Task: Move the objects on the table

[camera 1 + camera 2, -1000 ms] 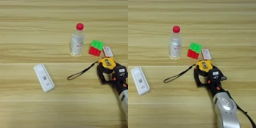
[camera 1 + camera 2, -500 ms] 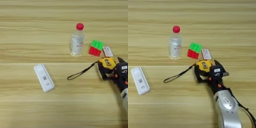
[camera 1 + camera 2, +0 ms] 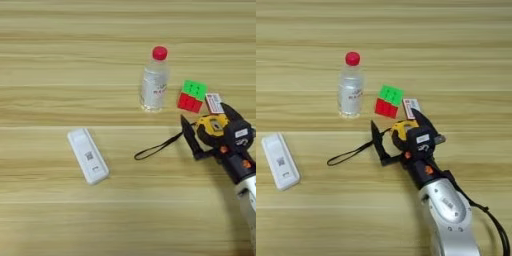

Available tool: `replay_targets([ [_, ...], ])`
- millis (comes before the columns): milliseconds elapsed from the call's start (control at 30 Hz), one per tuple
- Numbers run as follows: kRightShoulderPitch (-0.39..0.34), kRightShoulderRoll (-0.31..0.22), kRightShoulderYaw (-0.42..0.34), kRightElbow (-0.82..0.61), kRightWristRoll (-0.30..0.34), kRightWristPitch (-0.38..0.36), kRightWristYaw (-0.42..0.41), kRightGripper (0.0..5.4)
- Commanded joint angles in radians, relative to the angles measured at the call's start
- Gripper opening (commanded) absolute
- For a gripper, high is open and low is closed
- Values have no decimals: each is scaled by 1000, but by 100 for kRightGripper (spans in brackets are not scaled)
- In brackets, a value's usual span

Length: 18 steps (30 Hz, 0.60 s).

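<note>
- The right gripper (image 3: pixel 397 131) has its jaws spread wide — one black finger (image 3: pixel 377 140) stands to the left of the tape measure (image 3: pixel 402 132), the other finger (image 3: pixel 422 121) to its right, so the yellow-black case sits between them. Whether either finger touches the case cannot be told.
- The black strap (image 3: pixel 351 153) of the tape measure trails from the case down and to the left, ending in a loop flat on the bench (image 3: pixel 316 210).
- Just beyond the gripper lies the small red-white flat box (image 3: pixel 411 107), with the red-green puzzle cube (image 3: pixel 386 100) just beside it on the left — green face toward the far side, red toward the near.
- Left of the cube stands the clear bottle (image 3: pixel 350 94), upright, its red cap (image 3: pixel 353 58) on.
- The white oblong remote (image 3: pixel 88 155) lies well apart on the left, its long axis slanted across the grain.
- The silver forearm (image 3: pixel 448 215) comes in from the bottom edge, with a black cable (image 3: pixel 491 220) along its right side.
</note>
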State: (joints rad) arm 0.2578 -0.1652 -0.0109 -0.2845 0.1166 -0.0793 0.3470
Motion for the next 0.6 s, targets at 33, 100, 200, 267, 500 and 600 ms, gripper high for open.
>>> replay_targets([
  [33,-26,9,91,-72,12,15,33,538],
  [100,-34,19,136,-68,19,33,51,538],
  [200,-59,38,199,-34,14,47,74,538],
  [267,-74,48,243,-3,8,58,91,538],
  [500,-125,74,353,107,-5,80,139,538],
  [600,-137,78,391,138,-14,71,160,538],
])
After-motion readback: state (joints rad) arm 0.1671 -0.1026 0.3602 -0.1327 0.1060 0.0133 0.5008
